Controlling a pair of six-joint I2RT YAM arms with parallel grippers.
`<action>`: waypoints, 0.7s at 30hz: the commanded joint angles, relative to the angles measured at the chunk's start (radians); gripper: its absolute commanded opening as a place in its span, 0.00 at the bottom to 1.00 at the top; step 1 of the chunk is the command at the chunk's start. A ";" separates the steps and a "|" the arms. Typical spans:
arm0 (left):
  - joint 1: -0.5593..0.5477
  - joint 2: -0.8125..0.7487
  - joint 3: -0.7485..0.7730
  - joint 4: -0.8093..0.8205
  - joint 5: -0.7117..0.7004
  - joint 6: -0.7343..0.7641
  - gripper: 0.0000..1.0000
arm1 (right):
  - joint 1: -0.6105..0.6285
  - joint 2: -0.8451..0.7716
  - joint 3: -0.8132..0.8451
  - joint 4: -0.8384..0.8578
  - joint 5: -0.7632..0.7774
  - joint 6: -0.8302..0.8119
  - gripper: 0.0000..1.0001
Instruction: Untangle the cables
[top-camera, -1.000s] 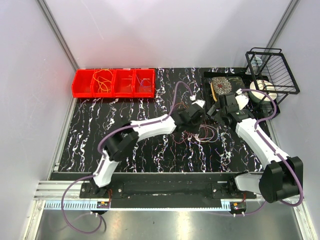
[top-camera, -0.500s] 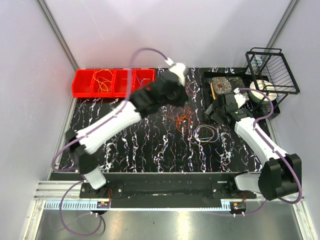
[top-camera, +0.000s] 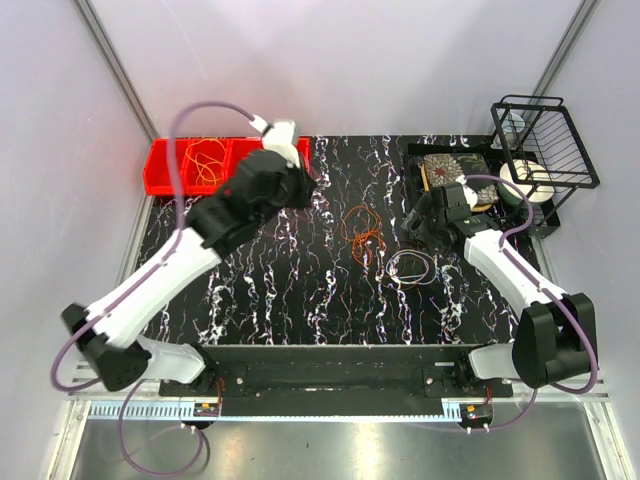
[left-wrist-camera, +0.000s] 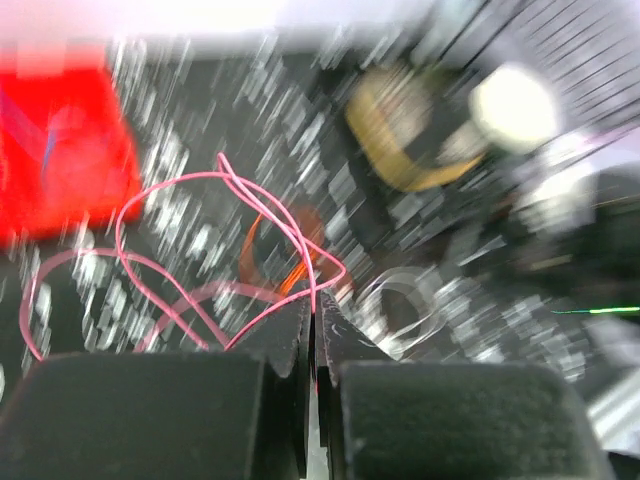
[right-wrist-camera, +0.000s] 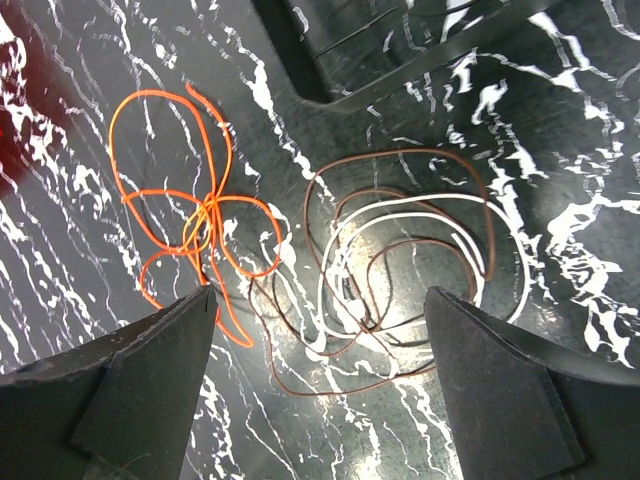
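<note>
My left gripper (top-camera: 292, 178) is raised above the table beside the red bin, shut on a thin pink cable (left-wrist-camera: 180, 250) that hangs from its tips (left-wrist-camera: 315, 305) in loose loops. An orange cable (top-camera: 362, 230) lies tangled on the table's middle. Just right of it lies a white cable (top-camera: 410, 266) coiled together with a brown cable (right-wrist-camera: 400, 160). My right gripper (top-camera: 420, 222) hovers open over them, and its fingers (right-wrist-camera: 150, 390) straddle the white cable (right-wrist-camera: 420, 260), with the orange cable (right-wrist-camera: 190, 220) at the left finger. The left wrist view is motion-blurred.
A red bin (top-camera: 165, 182) with several compartments stands at the back left, with a yellow cable (top-camera: 205, 160) in one. At the back right are a black tray (top-camera: 415, 160) with a patterned object, a black wire rack (top-camera: 545, 140) and a tape roll (top-camera: 525, 182).
My left arm has lifted from the tangle and swung left and back toward the red bin, carrying the pink cable. My right gripper has shifted slightly left.
</note>
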 joint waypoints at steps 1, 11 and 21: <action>0.059 0.015 -0.134 -0.020 -0.022 -0.071 0.00 | -0.004 0.005 -0.007 0.048 -0.056 -0.032 0.90; 0.182 -0.008 -0.136 -0.020 0.005 -0.050 0.00 | -0.006 0.036 -0.002 0.065 -0.099 -0.038 0.87; 0.311 0.070 -0.036 -0.006 0.062 -0.022 0.00 | -0.004 0.061 0.001 0.068 -0.135 -0.035 0.87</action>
